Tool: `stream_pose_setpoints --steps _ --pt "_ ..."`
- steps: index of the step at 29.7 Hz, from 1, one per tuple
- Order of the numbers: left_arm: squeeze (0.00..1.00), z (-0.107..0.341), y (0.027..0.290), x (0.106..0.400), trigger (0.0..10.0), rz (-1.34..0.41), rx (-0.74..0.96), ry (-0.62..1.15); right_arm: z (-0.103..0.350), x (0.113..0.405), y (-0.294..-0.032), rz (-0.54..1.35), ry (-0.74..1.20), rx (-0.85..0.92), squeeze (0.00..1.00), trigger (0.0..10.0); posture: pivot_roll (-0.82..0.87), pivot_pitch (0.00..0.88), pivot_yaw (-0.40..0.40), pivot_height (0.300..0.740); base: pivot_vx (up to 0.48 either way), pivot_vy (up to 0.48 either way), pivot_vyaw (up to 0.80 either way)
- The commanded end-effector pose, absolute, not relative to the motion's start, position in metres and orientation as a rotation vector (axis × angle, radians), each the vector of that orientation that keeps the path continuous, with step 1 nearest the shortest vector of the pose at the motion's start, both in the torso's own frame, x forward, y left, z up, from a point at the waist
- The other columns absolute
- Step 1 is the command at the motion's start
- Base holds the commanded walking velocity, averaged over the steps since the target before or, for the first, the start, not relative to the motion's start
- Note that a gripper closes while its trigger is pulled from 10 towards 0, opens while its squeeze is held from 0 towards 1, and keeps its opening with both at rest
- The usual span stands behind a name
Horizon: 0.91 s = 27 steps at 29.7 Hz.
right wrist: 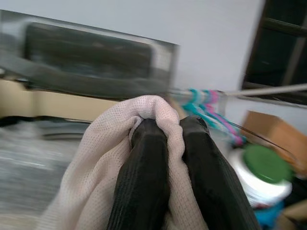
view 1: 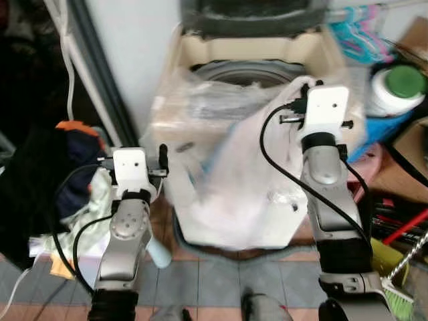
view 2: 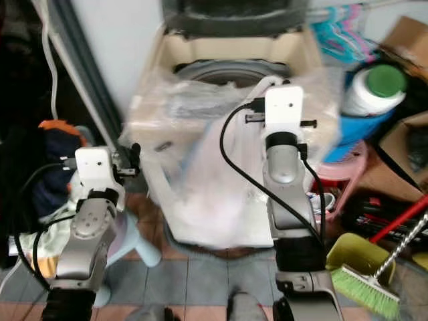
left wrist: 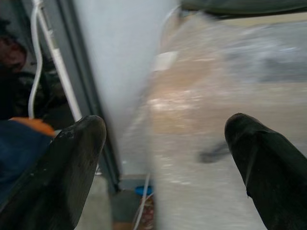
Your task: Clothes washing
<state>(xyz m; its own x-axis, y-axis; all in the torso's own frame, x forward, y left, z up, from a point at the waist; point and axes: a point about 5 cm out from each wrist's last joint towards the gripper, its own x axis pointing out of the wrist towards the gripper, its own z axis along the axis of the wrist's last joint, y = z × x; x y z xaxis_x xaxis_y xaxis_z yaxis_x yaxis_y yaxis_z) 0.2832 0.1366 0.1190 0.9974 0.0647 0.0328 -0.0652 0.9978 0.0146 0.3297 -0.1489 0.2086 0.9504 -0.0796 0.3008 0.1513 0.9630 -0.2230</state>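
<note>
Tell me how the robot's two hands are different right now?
The right hand is shut on the pale pink garment, raised beside the washing machine opening. The left hand is open, holds nothing, and sits lower by the machine's side. Both have black fingers.

No legible text, labels or numbers anywhere.

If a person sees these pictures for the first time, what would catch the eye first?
Probably the pale garment that the right gripper holds pinched, raised in front of the open top-loading washing machine. Next, the left gripper, open, beside the machine's plastic-covered corner, and the green-capped white bottle to the right.
</note>
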Motion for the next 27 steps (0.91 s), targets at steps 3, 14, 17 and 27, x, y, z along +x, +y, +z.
stream_pose_setpoints --steps 3,14,17,27 --pt "0.00 0.138 0.137 0.289 10.0 0.059 0.018 -0.091 0.231 0.332 -0.140 -0.066 -0.377 -0.230 0.00 10.0 -0.05 0.081 0.092 0.740 0.000 0.000 0.00" --pt "0.00 0.117 0.156 0.270 10.0 0.129 0.030 -0.006 0.215 0.320 -0.129 0.071 -0.336 -0.238 0.00 10.0 -0.05 0.074 0.084 0.740 0.000 0.000 0.00" --pt "0.00 0.115 0.159 0.267 10.0 0.130 0.031 0.005 0.204 0.315 -0.133 0.082 -0.302 -0.240 0.00 10.0 -0.05 0.071 0.081 0.740 0.000 0.000 0.00" --pt "0.00 0.110 0.162 0.262 10.0 0.139 0.025 0.036 0.195 0.306 -0.127 0.167 -0.294 -0.240 0.00 10.0 -0.05 0.054 0.089 0.740 0.288 0.322 0.00"
